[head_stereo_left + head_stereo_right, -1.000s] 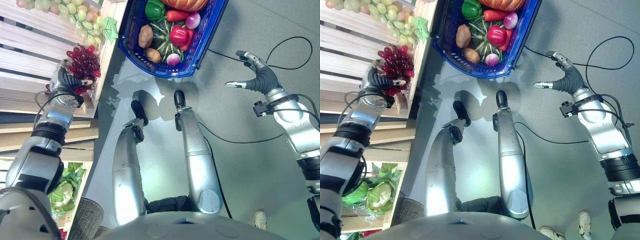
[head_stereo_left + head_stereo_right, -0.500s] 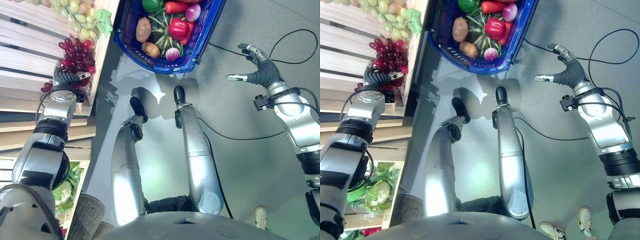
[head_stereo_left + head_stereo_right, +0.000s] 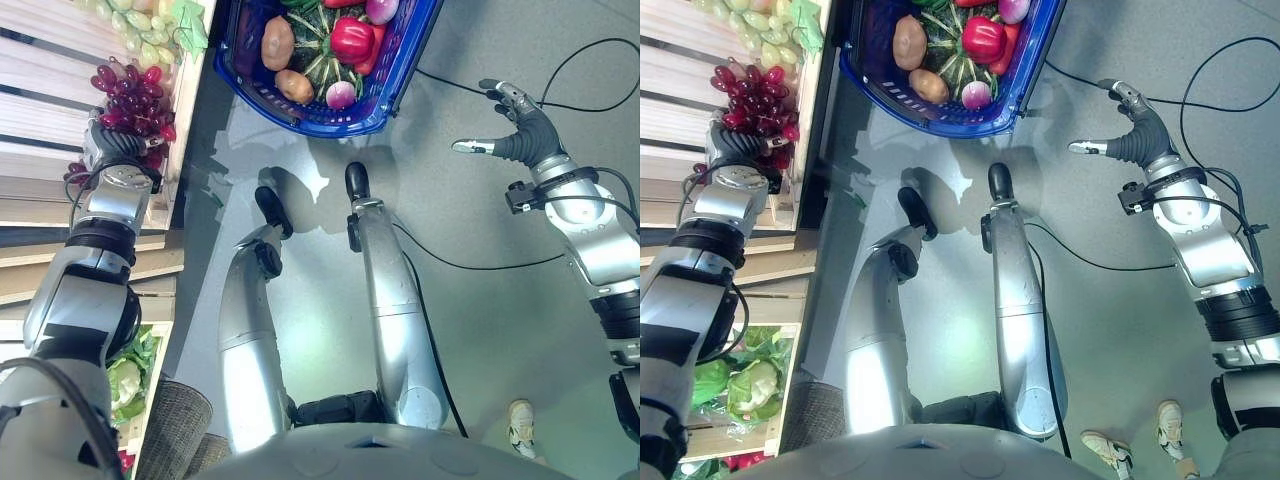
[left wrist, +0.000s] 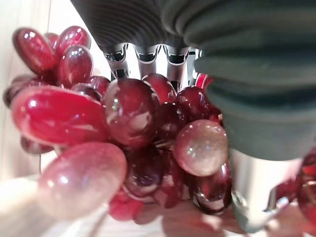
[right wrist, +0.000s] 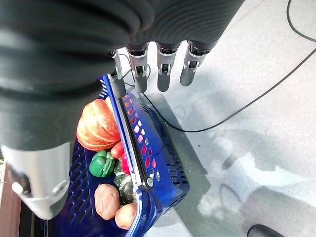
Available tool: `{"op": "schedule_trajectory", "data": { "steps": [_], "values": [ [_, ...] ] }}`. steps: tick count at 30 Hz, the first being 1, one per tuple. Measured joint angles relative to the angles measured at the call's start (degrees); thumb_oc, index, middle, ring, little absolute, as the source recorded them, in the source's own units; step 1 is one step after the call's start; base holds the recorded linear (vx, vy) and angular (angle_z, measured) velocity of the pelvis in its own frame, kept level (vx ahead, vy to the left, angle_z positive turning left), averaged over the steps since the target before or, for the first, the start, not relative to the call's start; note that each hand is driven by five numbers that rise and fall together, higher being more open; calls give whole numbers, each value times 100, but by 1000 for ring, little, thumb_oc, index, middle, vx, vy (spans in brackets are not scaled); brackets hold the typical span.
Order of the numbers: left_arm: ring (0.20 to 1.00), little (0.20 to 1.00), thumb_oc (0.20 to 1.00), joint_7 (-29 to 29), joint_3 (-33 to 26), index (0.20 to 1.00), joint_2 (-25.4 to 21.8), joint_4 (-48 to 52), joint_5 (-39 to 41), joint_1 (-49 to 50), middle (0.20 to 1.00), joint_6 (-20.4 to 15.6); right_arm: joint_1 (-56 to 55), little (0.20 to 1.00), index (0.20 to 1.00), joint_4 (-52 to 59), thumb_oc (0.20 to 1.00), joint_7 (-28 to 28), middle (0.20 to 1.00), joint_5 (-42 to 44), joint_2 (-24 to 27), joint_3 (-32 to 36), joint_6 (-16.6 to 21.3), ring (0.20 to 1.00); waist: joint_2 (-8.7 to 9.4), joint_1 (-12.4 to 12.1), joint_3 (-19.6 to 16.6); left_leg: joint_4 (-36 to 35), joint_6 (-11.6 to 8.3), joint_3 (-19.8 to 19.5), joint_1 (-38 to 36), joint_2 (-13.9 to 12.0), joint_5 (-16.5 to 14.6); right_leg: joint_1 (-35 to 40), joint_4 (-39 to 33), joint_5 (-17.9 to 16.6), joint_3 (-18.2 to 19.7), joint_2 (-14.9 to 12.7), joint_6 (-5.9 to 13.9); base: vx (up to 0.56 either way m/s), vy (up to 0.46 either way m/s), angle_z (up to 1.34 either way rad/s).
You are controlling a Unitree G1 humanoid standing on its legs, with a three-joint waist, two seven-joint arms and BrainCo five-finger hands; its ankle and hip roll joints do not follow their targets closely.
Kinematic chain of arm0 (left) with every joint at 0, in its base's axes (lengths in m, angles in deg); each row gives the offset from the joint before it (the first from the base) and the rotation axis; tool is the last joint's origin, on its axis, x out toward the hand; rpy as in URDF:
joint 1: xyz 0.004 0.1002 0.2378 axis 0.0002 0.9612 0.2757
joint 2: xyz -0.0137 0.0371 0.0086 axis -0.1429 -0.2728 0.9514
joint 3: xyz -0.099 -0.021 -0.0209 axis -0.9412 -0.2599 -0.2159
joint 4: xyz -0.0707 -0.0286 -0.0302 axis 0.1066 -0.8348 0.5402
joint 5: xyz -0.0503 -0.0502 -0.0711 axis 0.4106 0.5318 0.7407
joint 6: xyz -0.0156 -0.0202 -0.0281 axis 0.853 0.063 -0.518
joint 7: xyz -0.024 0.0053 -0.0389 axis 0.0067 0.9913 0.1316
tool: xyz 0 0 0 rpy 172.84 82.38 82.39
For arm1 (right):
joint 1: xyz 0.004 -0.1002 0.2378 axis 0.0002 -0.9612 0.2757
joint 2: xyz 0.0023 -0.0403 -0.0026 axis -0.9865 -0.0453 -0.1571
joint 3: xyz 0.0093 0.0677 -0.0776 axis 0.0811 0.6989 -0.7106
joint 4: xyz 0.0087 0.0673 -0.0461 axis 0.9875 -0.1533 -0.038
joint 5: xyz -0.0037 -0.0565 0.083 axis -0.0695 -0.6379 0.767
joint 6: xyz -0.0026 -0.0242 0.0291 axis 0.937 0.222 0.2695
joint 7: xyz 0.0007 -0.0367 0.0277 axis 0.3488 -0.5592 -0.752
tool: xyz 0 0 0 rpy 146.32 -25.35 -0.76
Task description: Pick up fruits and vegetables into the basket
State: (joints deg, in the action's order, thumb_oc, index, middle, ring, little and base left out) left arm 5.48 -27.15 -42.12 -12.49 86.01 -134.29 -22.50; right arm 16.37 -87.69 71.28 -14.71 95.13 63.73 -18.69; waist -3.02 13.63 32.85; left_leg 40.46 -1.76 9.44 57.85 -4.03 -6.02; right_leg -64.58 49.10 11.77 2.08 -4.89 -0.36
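At the wooden shelf (image 3: 60, 190) edge, left hand (image 3: 112, 150) open around red grapes (image 4: 123, 143); right hand (image 3: 515, 130) spread wide beside blue basket (image 5: 163, 173)

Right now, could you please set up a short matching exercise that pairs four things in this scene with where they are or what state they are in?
Things:
1. red grapes
2. red pepper
3. right hand
4. green grapes

Places or states:
A. open above the grey floor, holding nothing
B. on the wooden shelf, at the left hand
C. inside the blue basket
D. further along the shelf, beyond the red bunch

Pairs: 1-B, 2-C, 3-A, 4-D
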Motion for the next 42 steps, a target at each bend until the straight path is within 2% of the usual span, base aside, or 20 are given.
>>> {"op": "schedule_trajectory", "data": {
  "steps": [3, 4, 5, 7, 12, 15, 16, 17, 18, 22, 31, 36, 38, 40, 42],
  "values": [
    [1000, 1000, 1000, -82, 365, 1000, -46, -140, -1010, -100, 1000, 338, 32, 1000, 1000, -5, 1000, -26, 1000, 47, 131, -71, 96, 1000, 4, 4, -5, -57, 6, 50, 49, 0, 2, -99, -4, -8, 53, 37, 1, -3, 0, -3],
    [1000, 1000, 1000, -82, 365, 1000, -46, -140, -1010, -100, 1000, 338, 32, 1000, 1000, -5, 1000, -26, 1000, 47, 131, -71, 96, 1000, 4, 4, -5, -57, 6, 50, 49, 0, 2, -99, -4, -8, 53, 37, 1, -3, -10, -6],
    [1000, 1000, 1000, -114, 499, 1000, -112, -163, -1417, -144, 1000, 535, 114, 1000, 1000, -32, 1000, -32, 1000, 112, 180, -138, 98, 1000, 4, 2, -5, -62, -3, 74, 74, -19, 13, -148, -7, -17, 70, 54, -8, -2, -10, -5],
    [1000, 1000, 1000, -84, 709, 1000, -132, -233, -1701, -188, 1000, 736, 177, 1000, 1000, -63, 1000, -50, 1000, 116, 181, -191, 124, 1000, 5, -2, -6, -77, -24, 83, 74, -60, 16, -158, -25, -19, 67, 72, -12, 0, -11, -7],
    [1000, 1000, 1000, -48, 901, 1000, -168, -376, -2070, -249, 1000, 1001, 214, 1000, 1000, -193, 1000, -135, 1000, 133, 189, -202, 313, 1000, 7, -5, -8, -146, -75, 86, 120, -111, 33, -246, -38, -22, 74, 139, -18, -4, -16, -5],
    [1000, 1000, 1000, -89, 891, 1000, -214, -392, -2086, -247, 1000, 1014, 200, 1000, 1000, -214, 1000, -154, 1000, 134, 188, -207, 331, 1000, 7, -35, -14, -180, -109, 38, 185, -106, 46, -343, -41, -24, 57, 154, -20, 0, -14, -6],
    [667, 667, 667, -91, 887, 667, -214, -433, -2085, -248, 667, 996, 200, 1000, 1000, -228, 1000, -171, 1000, 133, 188, -228, 342, 1000, 7, -50, -14, -189, -129, 8, 193, -106, 51, -357, -41, -25, 43, 156, -21, -3, -21, -8],
    [376, 376, 376, -91, 882, 376, -214, -459, -2079, -245, 376, 994, 197, 1000, 1000, -231, 1000, -211, 1000, 132, 188, -255, 344, 1000, 7, -51, -14, -191, -151, -12, 195, -104, 54, -361, -43, -25, 23, 159, -21, -4, -12, -5],
    [200, 200, 200, -90, 882, 200, -215, -474, -2072, -245, 200, 994, 196, 1000, 1000, -231, 1000, -226, 1000, 132, 188, -268, 345, 1000, 7, -50, -14, -195, -160, -25, 196, -105, 56, -362, -43, -25, 13, 165, -21, 0, 0, 0],
    [200, 200, 200, -114, 823, 200, -261, -568, -1996, -263, 200, 917, 202, 1000, 1000, -228, 1000, -260, 1000, 132, 188, -322, 387, 1000, 9, -51, -18, -230, -169, -128, 210, -113, 59, -357, -101, -33, -94, 162, -31, -1, -1, -1],
    [200, 200, 200, -284, 720, 200, -369, -594, -1836, -162, 200, 309, 197, 1000, 1000, -180, 1000, -328, 1000, 118, 188, -314, 393, 1000, 10, -52, -21, -278, -202, -148, 203, -104, 78, -331, -124, -40, -116, 151, -43, 0, 0, 0],
    [200, 200, 200, -269, 531, 200, -373, -566, -1243, -86, 200, -62, 186, 1000, 1000, -163, 1000, -322, 1000, 104, 159, -305, 388, 1000, 11, -53, -21, -276, -202, -149, 176, -83, 79, -282, -130, -41, -122, 123, -44, 0, 0, 0],
    [200, 200, 200, 12, 197, 200, -393, -508, -664, 6, 200, -409, 151, 1000, 1000, -149, 1000, -309, 1000, 92, 58, -298, 377, 1000, 11, -47, -21, -281, -203, -169, 116, -84, 79, -202, -155, -44, -146, 123, -49, 0, 0, 0],
    [200, 200, 200, 239, 174, 200, -445, -504, -376, 43, 200, -543, 146, 1000, 1000, -142, 1000, -302, 1000, 87, 10, -298, 356, 1000, 11, -47, -21, -283, -210, -173, 70, -84, 83, -146, -187, -61, -153, 123, -77, 2, 16, 0],
    [200, 200, 200, 634, -142, 200, -474, -335, 213, 210, 200, -786, 66, 1000, 1000, 10, 1000, -267, 1000, 48, -66, -208, 283, 1000, 11, -40, -21, -285, -203, -167, 19, -71, 79, -82, -206, -68, -152, 100, -89, 4, 43, 1]
  ]
}}
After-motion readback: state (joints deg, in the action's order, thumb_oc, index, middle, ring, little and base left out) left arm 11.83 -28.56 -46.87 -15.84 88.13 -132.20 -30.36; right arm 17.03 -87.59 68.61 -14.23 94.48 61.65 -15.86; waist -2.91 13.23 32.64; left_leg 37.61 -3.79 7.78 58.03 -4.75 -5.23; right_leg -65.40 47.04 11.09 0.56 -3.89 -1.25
